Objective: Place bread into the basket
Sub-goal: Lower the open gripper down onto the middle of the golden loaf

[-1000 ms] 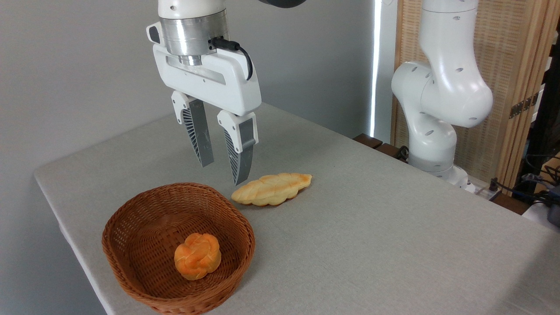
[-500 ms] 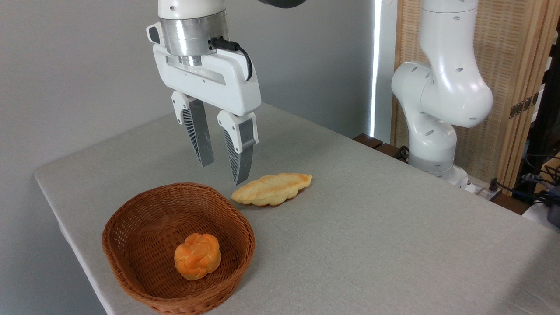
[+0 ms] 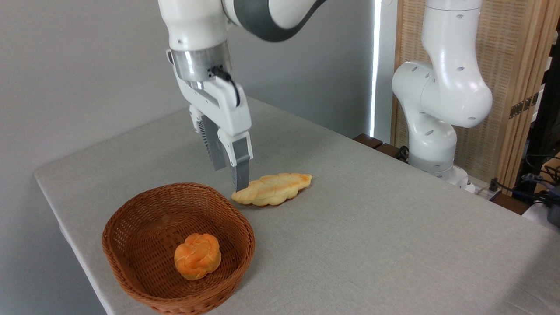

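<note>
While gripper (image 3: 229, 179): hung just left of the braided loaf (image 3: 272, 189), finger gap unclear
Wicker basket (image 3: 131, 210): near loaf, held knotted bun (image 3: 197, 255)

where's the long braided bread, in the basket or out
Out: the bread lies flat on the table, right of the basket.

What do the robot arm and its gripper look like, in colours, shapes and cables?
The arm has smooth, rounded white shells with small dark holes and a grey band at an upper joint. Above the gripper sits a silver metal cylinder, from which a short black cable loops down. The gripper body is a white block. Its two fingers are grey, ribbed and tapered.
</note>
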